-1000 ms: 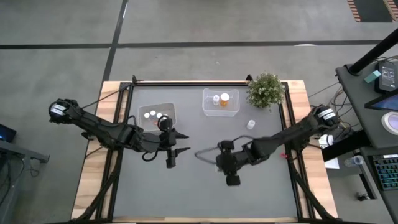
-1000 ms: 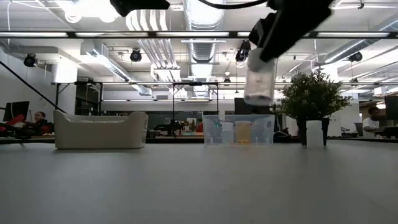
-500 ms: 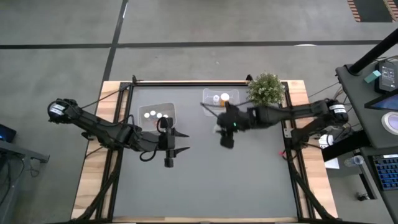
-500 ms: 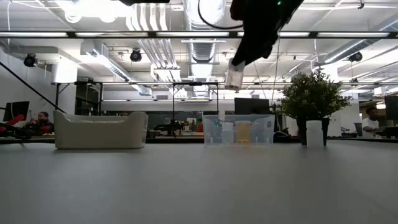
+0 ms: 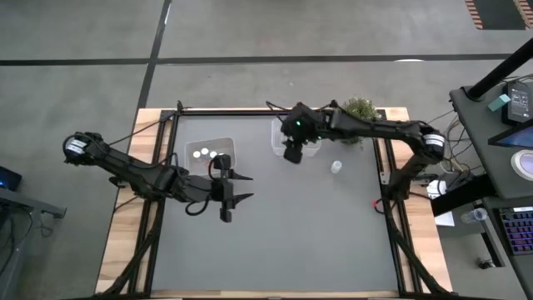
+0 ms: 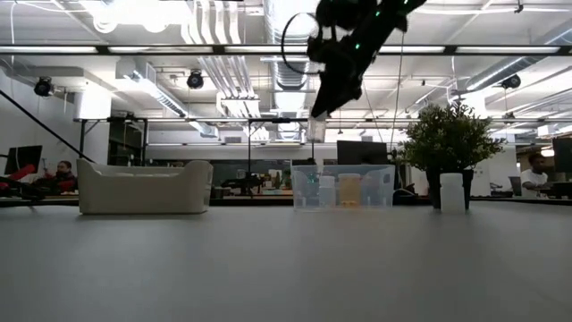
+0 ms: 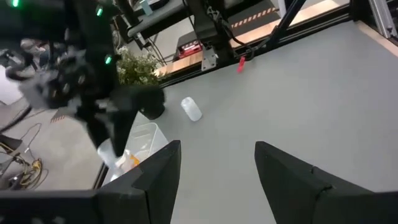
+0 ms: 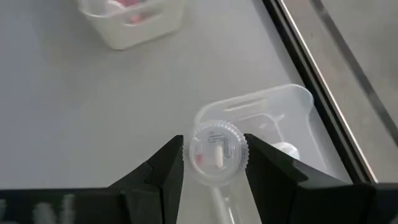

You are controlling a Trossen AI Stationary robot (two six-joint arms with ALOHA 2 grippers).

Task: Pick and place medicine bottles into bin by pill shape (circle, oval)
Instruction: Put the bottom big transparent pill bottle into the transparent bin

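My right gripper (image 5: 291, 151) is shut on a small clear medicine bottle (image 8: 216, 153) and hovers over the clear bin (image 5: 296, 138) at the table's far middle. That bin holds an orange bottle and a white one. The held bottle also shows in the low view (image 6: 316, 131), high above the clear bin (image 6: 342, 186). A white tub (image 5: 211, 152) at the far left holds white-capped bottles. One loose bottle (image 5: 336, 167) stands on the table right of the clear bin. My left gripper (image 5: 226, 201) is open and empty, near the white tub. My right gripper pinches the bottle by the sides of its ribbed round cap (image 8: 190, 155), between its two fingers. The fingers come from above, slanting down. The bottle hangs below them, cap toward the wrist camera, lifted clear above the clear bin (image 8: 267, 118).
A bushy potted plant (image 5: 358, 109) stands at the far right, beside the clear bin. A dark frame rail runs along the table's far edge. The grey table's near half lies open.
My right gripper has carried the bottle from the table's middle toward the far edge, rising, and now hovers over the clear bin. The bottle has stayed in its fingers throughout.
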